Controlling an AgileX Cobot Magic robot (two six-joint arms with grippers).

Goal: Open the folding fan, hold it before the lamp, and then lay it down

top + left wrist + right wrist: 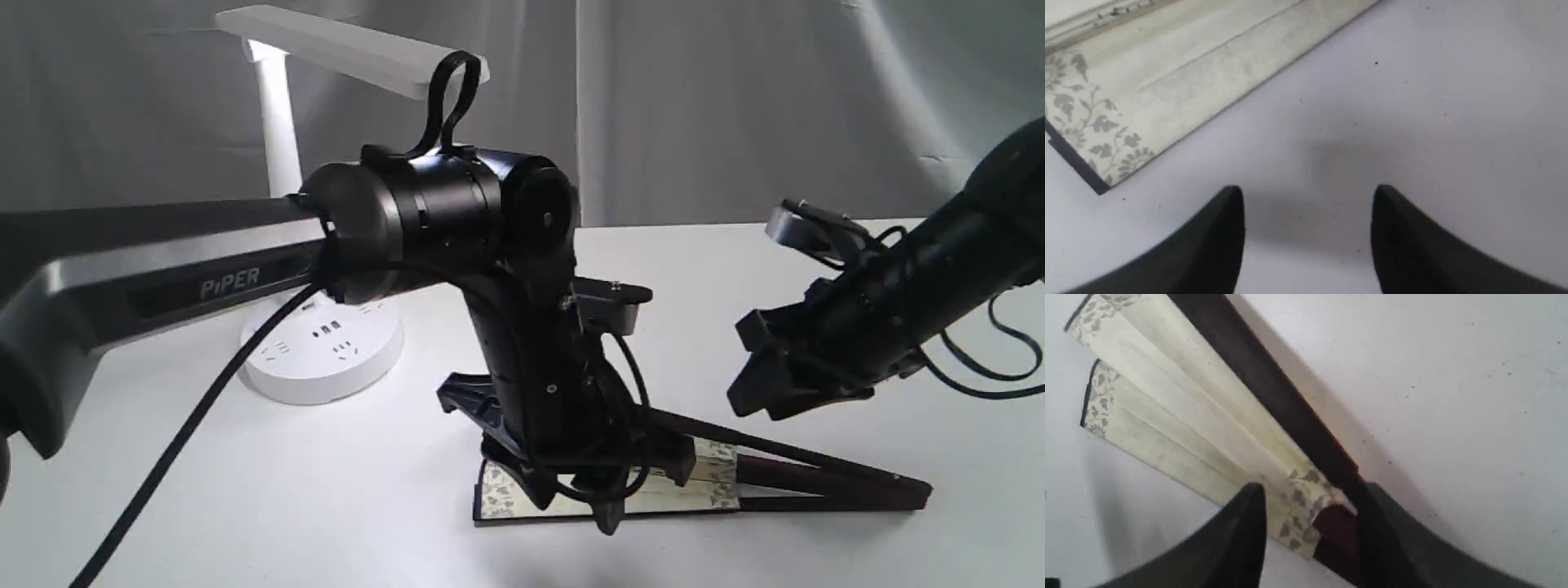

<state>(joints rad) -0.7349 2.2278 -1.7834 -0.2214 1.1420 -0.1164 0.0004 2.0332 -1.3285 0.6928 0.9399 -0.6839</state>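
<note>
A large folding fan (718,469) of cream pleated paper, with a grey floral border and dark maroon wooden ribs, lies on the white worktop (326,506). It is spread only into a narrow wedge, its pivot end pointing to the right of the exterior view. Behind it and well apart to the left stands a white plastic desk lamp (277,139) with a flat rectangular head, a slim upright stem and a round base bearing sockets. The task looks to be at its first step: the fan is barely opened, it is not lifted, and nothing is held before the lamp. The opening, the showing and the laying down are all left to do. The black left gripper (1308,200) points down at the wide end of the fan, its jaws open and holding nothing. The black right gripper (1312,494) hangs near the ribbed half, its jaws also open. Only the exterior view shows the lamp and both arms together, but there the left arm hides much of the paper leaf. The left wrist view shows only bare worktop between the left jaws, with the fan's leaf off to one side. The right wrist view shows the right jaws straddling the place where the paper meets the maroon ribs; whether they touch the fan cannot be told.
</note>
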